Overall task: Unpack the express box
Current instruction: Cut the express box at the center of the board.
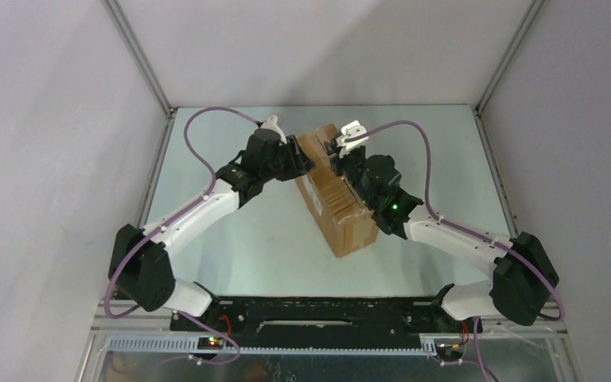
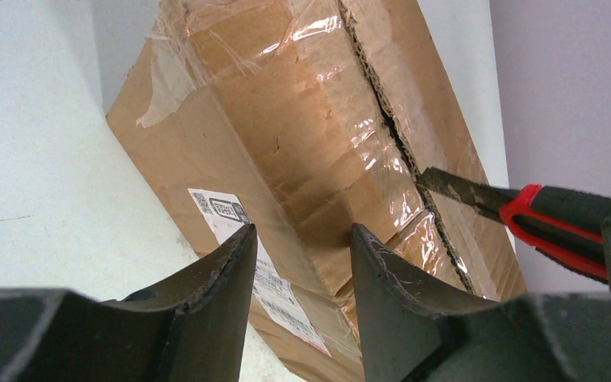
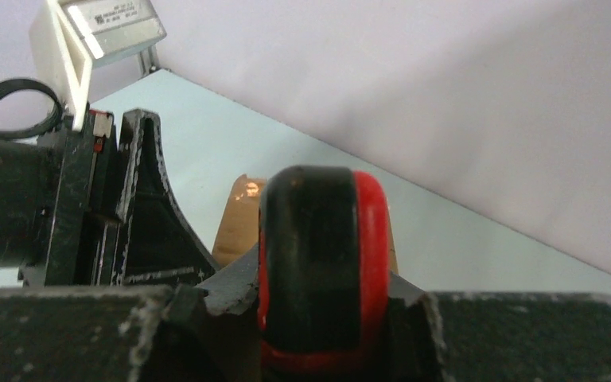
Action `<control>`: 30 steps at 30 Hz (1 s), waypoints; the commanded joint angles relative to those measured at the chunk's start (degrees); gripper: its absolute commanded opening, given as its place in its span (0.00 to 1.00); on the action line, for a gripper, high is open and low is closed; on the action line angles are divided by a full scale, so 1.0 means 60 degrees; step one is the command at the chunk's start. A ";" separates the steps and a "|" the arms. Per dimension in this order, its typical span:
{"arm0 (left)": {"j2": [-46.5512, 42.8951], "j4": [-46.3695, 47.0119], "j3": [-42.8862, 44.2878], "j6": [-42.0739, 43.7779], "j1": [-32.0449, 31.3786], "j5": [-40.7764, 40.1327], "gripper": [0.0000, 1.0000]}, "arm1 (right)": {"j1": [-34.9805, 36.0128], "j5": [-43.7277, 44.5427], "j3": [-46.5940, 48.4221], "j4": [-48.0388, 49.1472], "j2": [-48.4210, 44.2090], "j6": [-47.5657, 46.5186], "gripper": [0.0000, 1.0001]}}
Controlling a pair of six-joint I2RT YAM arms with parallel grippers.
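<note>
- Shows the express box (image 1: 336, 191) lying slantwise on the counter (image 1: 231, 231) between the two arms, long and brown, flaps down.
- Bears clear tape (image 2: 318, 87) across the top and a white printed label (image 2: 262, 278) on the long side toward the left arm.
- Gapes slightly along the flap seam (image 2: 382, 111), with ragged corrugated edges on show.
- Sets the left gripper (image 2: 302, 239) at the box's far end with its fingers (image 2: 207, 278) spread apart and the box's upper long edge between them; cannot tell whether they touch the cardboard.
- Pinches a utility knife (image 3: 318, 215) by its red-and-black handle in the right gripper (image 3: 322, 286), with a finger pressed against each side of the handle.
- Lays the knife's dark blade (image 2: 453, 187) against the seam; cannot tell how deep.
- Brings both grippers near each other at the far end, one on either side of the box.
</note>
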 commanded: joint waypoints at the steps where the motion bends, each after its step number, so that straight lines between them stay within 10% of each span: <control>1: 0.0343 -0.1476 -0.0329 0.0250 -0.0002 -0.0148 0.50 | 0.0028 -0.0340 -0.0152 -0.0691 -0.0696 0.0355 0.00; 22: 0.0152 -0.1213 -0.0555 -0.0764 -0.0068 -0.0243 0.42 | 0.0345 -0.0041 -0.0064 -0.6165 -0.2385 0.2943 0.00; 30: -0.1125 -0.1741 -0.0096 -0.0312 -0.0465 -0.0796 0.56 | 0.0570 0.0200 0.0005 -0.6211 -0.2080 0.3337 0.00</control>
